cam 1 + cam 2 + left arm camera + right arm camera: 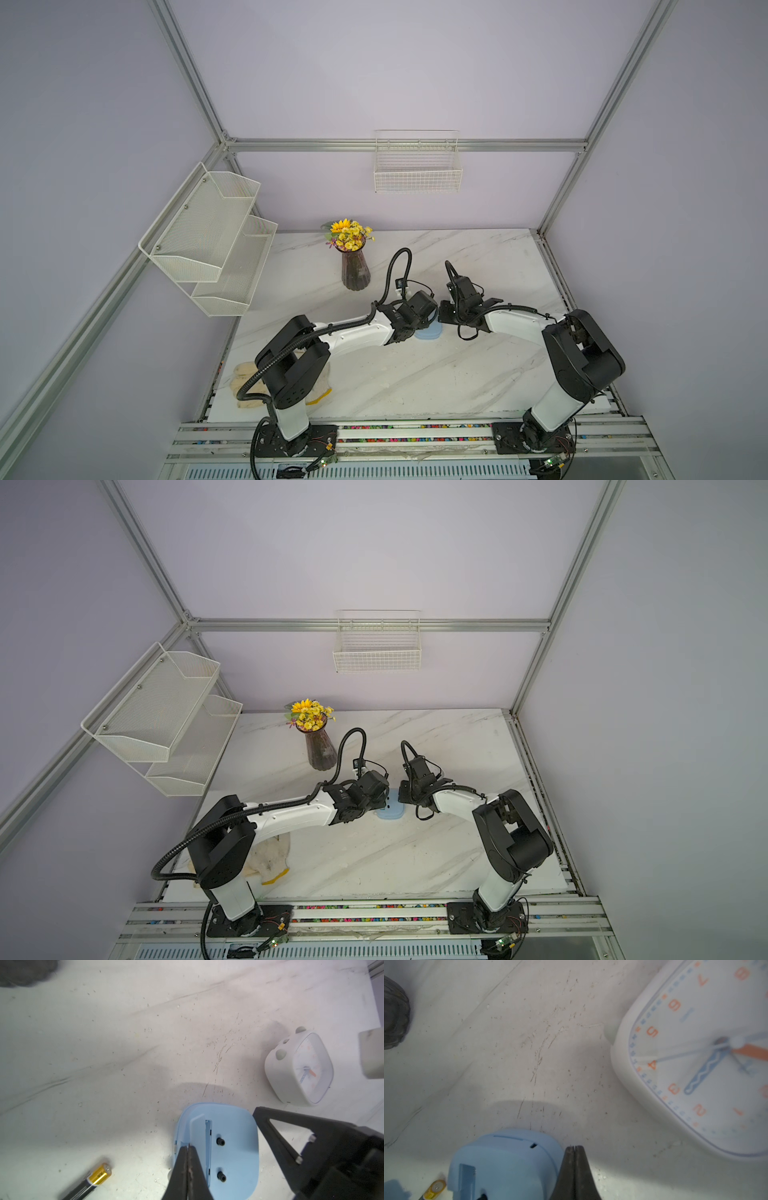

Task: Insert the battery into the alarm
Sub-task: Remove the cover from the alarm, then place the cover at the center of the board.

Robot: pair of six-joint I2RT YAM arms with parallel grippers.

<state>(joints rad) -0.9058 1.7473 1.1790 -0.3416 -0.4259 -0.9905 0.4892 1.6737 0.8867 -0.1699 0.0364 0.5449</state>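
The left gripper (pixel 188 1147), jaws pressed together, has its tips at the battery-cover edge on the back of a pale blue rounded plastic alarm clock (pixel 234 1153) lying face down. The right gripper (pixel 575 1147), closed and empty, sits just beside the clock. A gold-and-black cylindrical battery (pixel 97 1176) lies nearby on the white marble table (pixel 104 1043).

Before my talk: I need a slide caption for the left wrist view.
Shut left gripper at the cover of the blue alarm; battery loose beside it.

The white clock (pixel 691 1022) dial bears orange numerals 2 through 8.
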